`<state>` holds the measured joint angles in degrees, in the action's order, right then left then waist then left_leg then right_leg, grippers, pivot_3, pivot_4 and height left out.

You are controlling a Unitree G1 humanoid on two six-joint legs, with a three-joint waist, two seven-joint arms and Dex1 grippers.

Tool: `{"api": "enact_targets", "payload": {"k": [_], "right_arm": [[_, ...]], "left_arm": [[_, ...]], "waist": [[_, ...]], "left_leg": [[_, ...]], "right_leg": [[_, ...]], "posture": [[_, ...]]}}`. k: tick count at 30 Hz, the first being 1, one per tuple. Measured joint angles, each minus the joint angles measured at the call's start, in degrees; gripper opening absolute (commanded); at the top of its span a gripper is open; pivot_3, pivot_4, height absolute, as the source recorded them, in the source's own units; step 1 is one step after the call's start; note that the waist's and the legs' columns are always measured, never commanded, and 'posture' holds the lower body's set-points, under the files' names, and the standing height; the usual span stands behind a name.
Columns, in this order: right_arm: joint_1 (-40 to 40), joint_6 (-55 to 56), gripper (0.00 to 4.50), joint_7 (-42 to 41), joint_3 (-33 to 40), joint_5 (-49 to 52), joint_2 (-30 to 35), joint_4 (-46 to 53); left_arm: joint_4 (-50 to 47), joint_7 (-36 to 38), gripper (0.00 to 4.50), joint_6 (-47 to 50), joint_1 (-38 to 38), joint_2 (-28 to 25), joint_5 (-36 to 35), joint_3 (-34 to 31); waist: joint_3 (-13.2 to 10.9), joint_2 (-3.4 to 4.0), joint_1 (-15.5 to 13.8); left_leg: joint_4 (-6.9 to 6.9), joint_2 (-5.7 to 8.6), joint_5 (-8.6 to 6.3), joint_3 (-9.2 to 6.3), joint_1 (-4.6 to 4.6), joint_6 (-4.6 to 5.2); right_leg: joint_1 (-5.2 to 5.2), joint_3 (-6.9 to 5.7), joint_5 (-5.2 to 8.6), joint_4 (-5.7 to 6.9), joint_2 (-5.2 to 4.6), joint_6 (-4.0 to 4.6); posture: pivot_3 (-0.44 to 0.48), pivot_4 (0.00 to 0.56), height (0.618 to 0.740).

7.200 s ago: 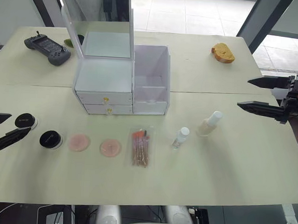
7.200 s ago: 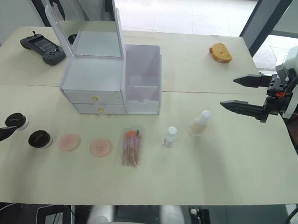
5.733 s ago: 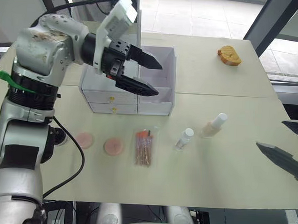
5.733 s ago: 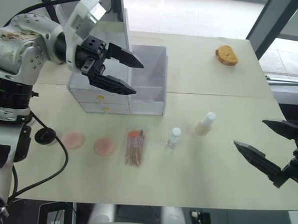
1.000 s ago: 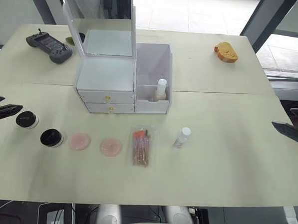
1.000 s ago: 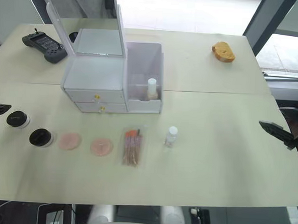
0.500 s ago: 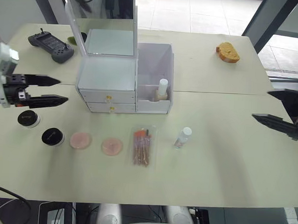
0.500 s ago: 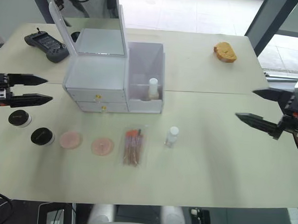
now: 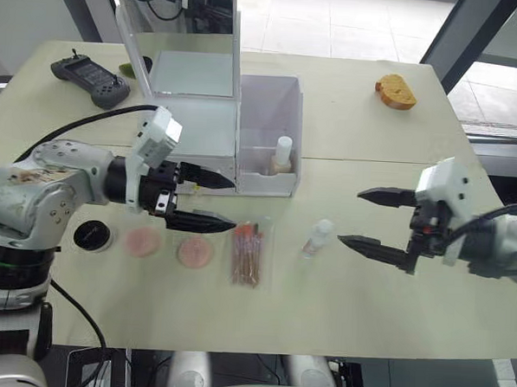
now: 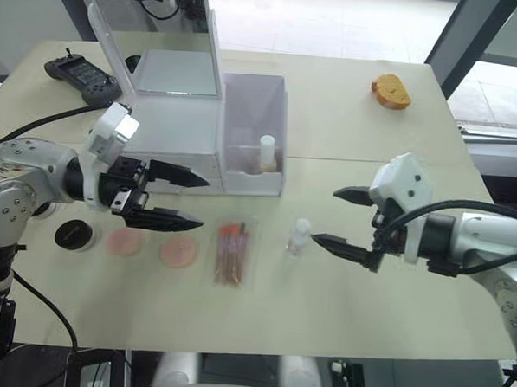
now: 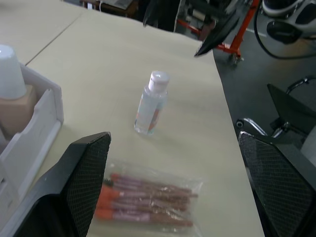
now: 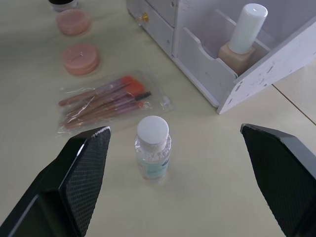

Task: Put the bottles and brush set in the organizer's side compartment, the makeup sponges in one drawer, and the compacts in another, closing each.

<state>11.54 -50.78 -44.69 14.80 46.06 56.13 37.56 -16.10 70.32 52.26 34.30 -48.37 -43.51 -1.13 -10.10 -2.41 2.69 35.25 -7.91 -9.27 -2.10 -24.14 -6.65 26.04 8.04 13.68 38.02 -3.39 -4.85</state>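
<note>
Nearest, the right gripper [image 10: 342, 219] hangs wide open and empty just at three o'clock of the clear bottle [image 10: 299, 235], which stands upright on the table [image 10: 391, 313]. To do this step well, I judge it should close around the bottle's body below the cap, squarely, so it stays upright. At nine o'clock of the bottle lies the brush set [image 10: 229, 254], with the left gripper [image 10: 189, 200] spread wide and empty above it. Farther, at twelve o'clock, the beige bottle [image 10: 264, 153] already stands in the side compartment [image 10: 256, 98] of the organizer [image 10: 169, 119].
</note>
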Motion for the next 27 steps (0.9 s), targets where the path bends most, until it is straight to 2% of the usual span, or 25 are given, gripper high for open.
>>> {"api": "enact_targets", "payload": {"k": [7,10,12,22,25,27], "right_arm": [[1.4,-1.1,4.48,4.8,-5.4,-0.3,-5.1,-1.0],[1.8,-1.2,3.90,4.9,-7.5,-0.3,-5.1,-0.9],[1.8,-1.1,3.29,4.9,-8.9,-0.6,-5.1,-0.9],[1.8,-0.4,3.29,5.1,-12.1,-4.8,-5.3,-1.1],[1.8,0.1,2.65,5.1,-12.3,-5.2,-6.6,-1.1],[2.0,0.1,1.98,5.0,-12.3,-5.3,-7.2,-1.1]], "left_arm": [[-3.1,-2.8,4.50,1.4,-0.9,0.7,-1.3,0.6],[-3.2,-2.7,4.50,1.0,-1.7,0.0,-0.3,1.6],[-3.2,-2.7,4.50,0.8,-2.1,-0.3,0.2,1.7],[-3.3,-2.1,4.50,0.2,-3.0,-1.8,0.6,2.6],[-3.3,-2.0,4.50,0.1,-3.0,-1.9,0.6,2.6],[-3.3,-1.7,4.50,0.0,-3.0,-2.2,0.7,2.6]], "waist": [[0.0,0.00,-0.2],[0.0,0.00,-0.2],[0.0,0.00,-0.2],[0.0,0.00,-0.2],[0.0,0.00,-0.2],[0.0,0.00,-0.2]], "left_leg": [[0.01,0.01,-0.01,-0.01,0.00,0.02],[0.01,0.01,-0.01,-0.01,-0.01,0.02],[0.01,0.01,-0.01,-0.02,-0.01,0.02],[0.02,0.01,-0.01,-0.01,-0.02,0.02],[0.02,0.01,-0.01,-0.01,-0.02,0.02],[0.02,0.01,-0.01,-0.02,-0.02,0.02]], "right_leg": [[0.00,0.00,0.00,-0.01,0.01,0.01],[-0.01,0.00,0.01,-0.02,0.00,0.02],[-0.01,0.00,0.01,-0.02,0.01,0.03],[0.00,0.00,0.07,-0.02,0.01,0.12],[-0.01,0.00,0.07,-0.02,0.01,0.12],[0.00,0.00,0.07,-0.02,0.01,0.11]], "posture": [[0.000,0.150,0.705],[0.000,0.150,0.705],[0.000,0.150,0.705],[0.000,0.150,0.705],[0.000,0.150,0.705],[0.000,0.150,0.705]]}}
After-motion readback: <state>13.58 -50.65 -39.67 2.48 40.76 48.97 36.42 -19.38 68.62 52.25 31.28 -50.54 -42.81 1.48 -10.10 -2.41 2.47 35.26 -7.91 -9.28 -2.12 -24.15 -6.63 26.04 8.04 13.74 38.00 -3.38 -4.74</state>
